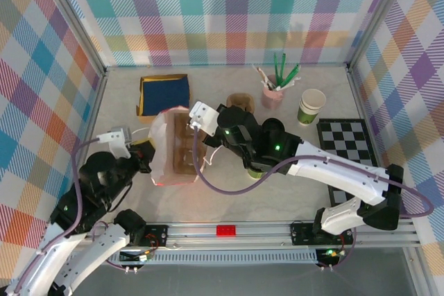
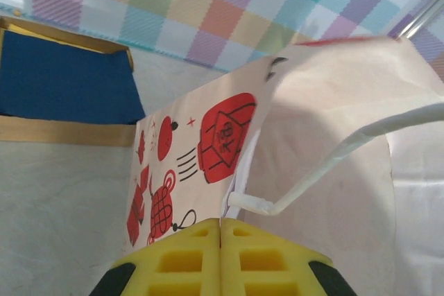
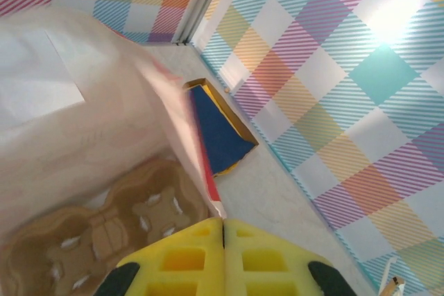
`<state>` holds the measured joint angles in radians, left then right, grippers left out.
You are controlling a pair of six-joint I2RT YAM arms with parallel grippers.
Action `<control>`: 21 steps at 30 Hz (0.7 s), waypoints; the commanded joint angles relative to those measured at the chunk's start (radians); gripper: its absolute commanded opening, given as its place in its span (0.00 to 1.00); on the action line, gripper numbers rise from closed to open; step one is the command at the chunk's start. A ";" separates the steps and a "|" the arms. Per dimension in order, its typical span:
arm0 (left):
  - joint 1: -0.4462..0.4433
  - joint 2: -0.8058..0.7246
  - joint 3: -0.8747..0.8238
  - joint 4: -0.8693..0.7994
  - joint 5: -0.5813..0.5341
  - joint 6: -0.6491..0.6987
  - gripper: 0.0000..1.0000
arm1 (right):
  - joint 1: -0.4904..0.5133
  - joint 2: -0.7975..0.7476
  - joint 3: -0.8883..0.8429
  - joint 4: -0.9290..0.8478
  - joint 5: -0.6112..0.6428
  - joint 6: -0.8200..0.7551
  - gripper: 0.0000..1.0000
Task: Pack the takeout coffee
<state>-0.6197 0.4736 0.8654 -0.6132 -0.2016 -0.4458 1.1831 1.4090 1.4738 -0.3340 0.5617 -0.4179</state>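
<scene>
Left gripper [image 2: 220,230]: being pressed shut on one rim of the paper bag [image 2: 208,143]
Right gripper [image 3: 223,227]: being pressed shut on the opposite rim, the mouth being held open
Cup carrier [image 3: 90,247]: lying on the bag floor
Takeout coffee [image 1: 252,169]: apparently standing outside the bag, half hidden under the right arm
Advice: one rim is best being held while the cup is being lowered upright into a well
Surroundings: lidless cup [image 1: 311,107] and straw pot [image 1: 272,95] are standing well apart, blue tray close behind the bag, obstructing nothing
</scene>
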 commanded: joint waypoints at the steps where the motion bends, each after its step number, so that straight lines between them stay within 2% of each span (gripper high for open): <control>1: -0.006 0.207 0.101 -0.035 0.144 -0.061 0.00 | -0.041 0.048 0.119 -0.136 -0.006 0.064 0.01; 3: -0.006 0.330 0.146 -0.055 0.172 -0.096 0.00 | -0.102 0.093 0.168 -0.263 -0.055 0.148 0.01; 6: -0.005 0.460 0.239 -0.134 0.080 -0.127 0.00 | -0.203 0.181 0.288 -0.456 -0.172 0.233 0.01; 9: -0.006 0.536 0.367 -0.201 0.029 -0.126 0.00 | -0.237 0.257 0.422 -0.594 -0.206 0.237 0.01; 12: -0.006 0.564 0.468 -0.241 0.009 -0.131 0.00 | -0.237 0.261 0.451 -0.596 -0.219 0.216 0.01; 15: -0.007 0.553 0.496 -0.247 0.020 -0.150 0.00 | -0.237 0.237 0.426 -0.565 -0.218 0.209 0.02; 21: -0.006 0.544 0.467 -0.254 0.032 -0.171 0.00 | -0.237 0.202 0.429 -0.558 -0.200 0.205 0.18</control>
<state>-0.6197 1.0180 1.3476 -0.8425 -0.1616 -0.5911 0.9447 1.6604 1.8805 -0.8787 0.3653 -0.2237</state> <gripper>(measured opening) 0.073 0.159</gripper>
